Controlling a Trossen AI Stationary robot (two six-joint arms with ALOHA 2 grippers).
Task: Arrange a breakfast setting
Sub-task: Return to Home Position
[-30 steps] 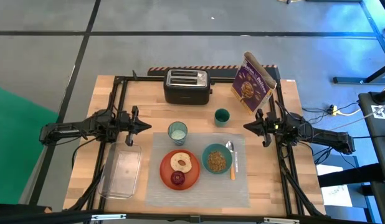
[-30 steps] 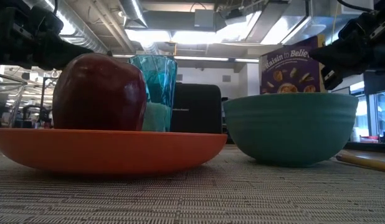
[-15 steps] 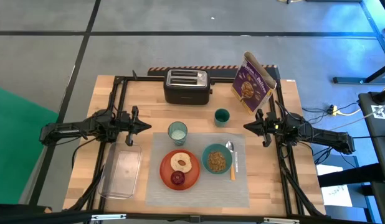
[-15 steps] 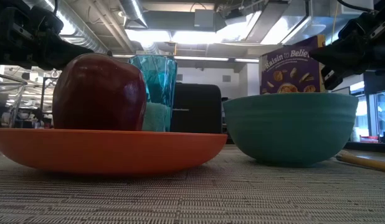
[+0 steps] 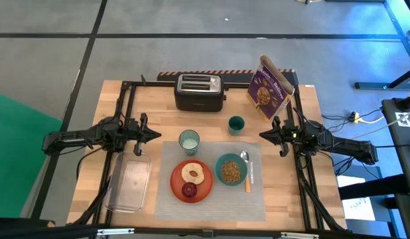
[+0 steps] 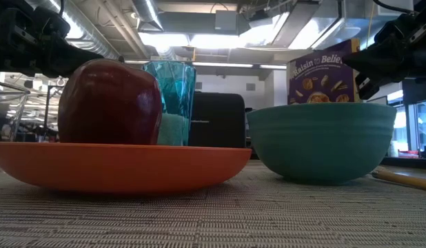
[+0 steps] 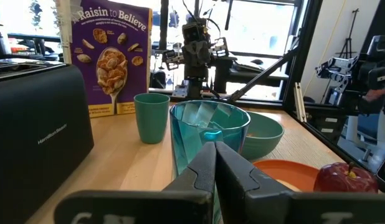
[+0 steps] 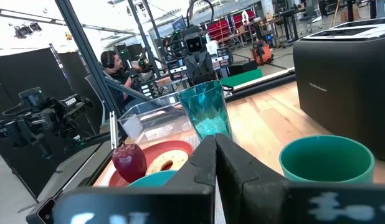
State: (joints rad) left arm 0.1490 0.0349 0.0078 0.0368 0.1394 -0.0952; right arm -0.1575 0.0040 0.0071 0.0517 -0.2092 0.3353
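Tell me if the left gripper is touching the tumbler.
Apart. The high view shows bare tabletop between the left gripper and the tumbler.

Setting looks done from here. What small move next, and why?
Probably just park both arms where they are: left gripper and right gripper hang shut and empty off the placemat, while plate, bowl, tumbler and spoon sit on it.

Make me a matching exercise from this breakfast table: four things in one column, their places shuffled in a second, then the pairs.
1. dark red apple
2. orange-handled spoon
3. clear bluish tumbler
4. purple cereal box

A. between the orange plate and the black toaster
B. off the placemat, beside the toaster
C. on the plate, next to the bagel half
D. on the placemat, on the teal bowl's right-arm side

Pairs: 1-C; 2-D; 3-A; 4-B
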